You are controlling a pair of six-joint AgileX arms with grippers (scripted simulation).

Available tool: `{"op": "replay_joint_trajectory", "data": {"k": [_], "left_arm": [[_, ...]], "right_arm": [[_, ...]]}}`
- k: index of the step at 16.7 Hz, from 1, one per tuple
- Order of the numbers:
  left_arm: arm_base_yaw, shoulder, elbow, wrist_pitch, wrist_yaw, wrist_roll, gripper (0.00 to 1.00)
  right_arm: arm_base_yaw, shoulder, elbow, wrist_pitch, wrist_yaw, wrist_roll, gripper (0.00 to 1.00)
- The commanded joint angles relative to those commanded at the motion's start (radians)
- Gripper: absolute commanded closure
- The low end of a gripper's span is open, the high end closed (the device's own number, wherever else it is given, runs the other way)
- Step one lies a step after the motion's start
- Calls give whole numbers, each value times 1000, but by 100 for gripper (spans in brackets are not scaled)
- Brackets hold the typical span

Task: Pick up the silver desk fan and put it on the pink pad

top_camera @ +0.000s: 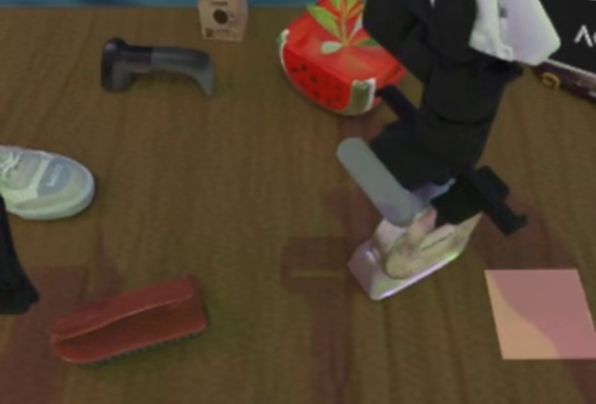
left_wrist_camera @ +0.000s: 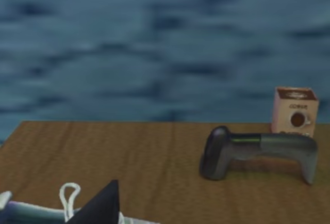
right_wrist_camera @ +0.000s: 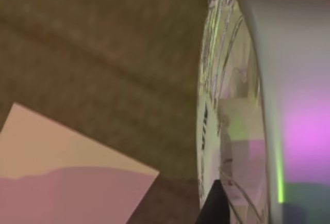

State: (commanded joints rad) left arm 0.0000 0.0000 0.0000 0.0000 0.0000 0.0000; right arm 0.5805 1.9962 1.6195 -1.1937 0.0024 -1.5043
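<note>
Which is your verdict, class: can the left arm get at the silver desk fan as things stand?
Probably not. The left end effector sits parked at the table's left edge, while the silver desk fan lies far right, beneath the right end effector, whose arm covers it.

Dim, even rendered light; soft arm shadows darken the table (top_camera: 233,190), views slightly blurred throughout.

The silver desk fan (top_camera: 410,255) stands on the table (top_camera: 242,208), left of the pink pad (top_camera: 542,313).
</note>
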Motion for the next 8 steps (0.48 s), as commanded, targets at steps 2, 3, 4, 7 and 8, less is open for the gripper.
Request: {"op": "replay_joint_trajectory", "data": {"k": [2, 3, 4, 7, 8], "left_arm": [[0, 0, 0, 0, 0, 0, 0], [0, 0, 0, 0, 0, 0, 0], [0, 0, 0, 0, 0, 0, 0], [0, 0, 0, 0, 0, 0, 0], [0, 0, 0, 0, 0, 0, 0]], "right_arm": [[-2, -1, 3, -4, 0, 1, 100], [-1, 0, 15, -17, 0, 1, 100], [-1, 0, 34, -38, 0, 0, 100], [3, -3, 116, -123, 0, -1, 100], [5, -5, 143, -150, 0, -1, 100]]}}
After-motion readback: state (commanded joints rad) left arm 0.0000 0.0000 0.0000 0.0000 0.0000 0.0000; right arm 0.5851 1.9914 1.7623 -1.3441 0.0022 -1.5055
